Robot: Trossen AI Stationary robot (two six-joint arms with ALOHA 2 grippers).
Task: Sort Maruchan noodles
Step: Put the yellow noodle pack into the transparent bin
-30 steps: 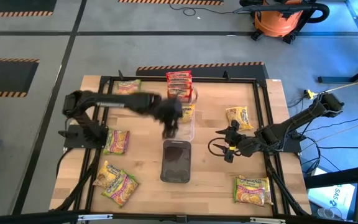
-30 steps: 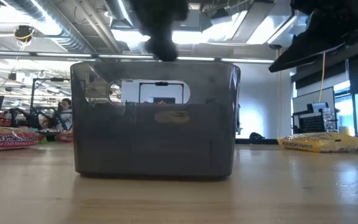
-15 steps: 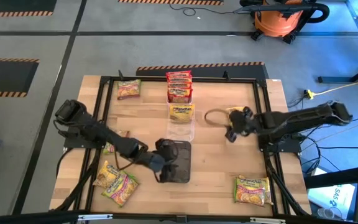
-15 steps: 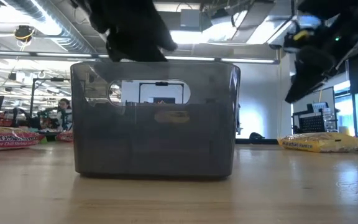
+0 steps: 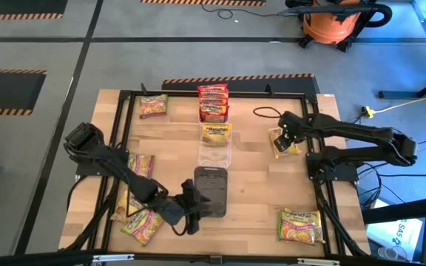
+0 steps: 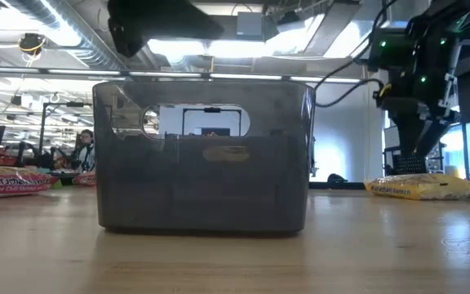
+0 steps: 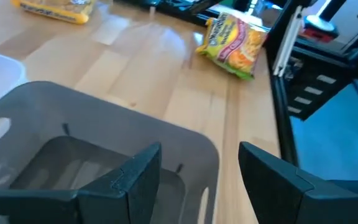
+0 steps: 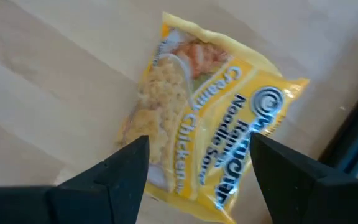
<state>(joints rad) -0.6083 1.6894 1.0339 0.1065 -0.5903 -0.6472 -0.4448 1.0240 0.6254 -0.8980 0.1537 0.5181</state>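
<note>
Yellow packet (image 8: 210,130) label: clearest in right-wrist.

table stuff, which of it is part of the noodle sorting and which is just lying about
Part of the job:
- yellow noodle packet under the open right gripper
- red packets stacked in the far tray
- green-and-pink packets on the left side
- dark tray beside the open left gripper
- clear tray

Lying about:
- orange vacuum on the floor
</note>
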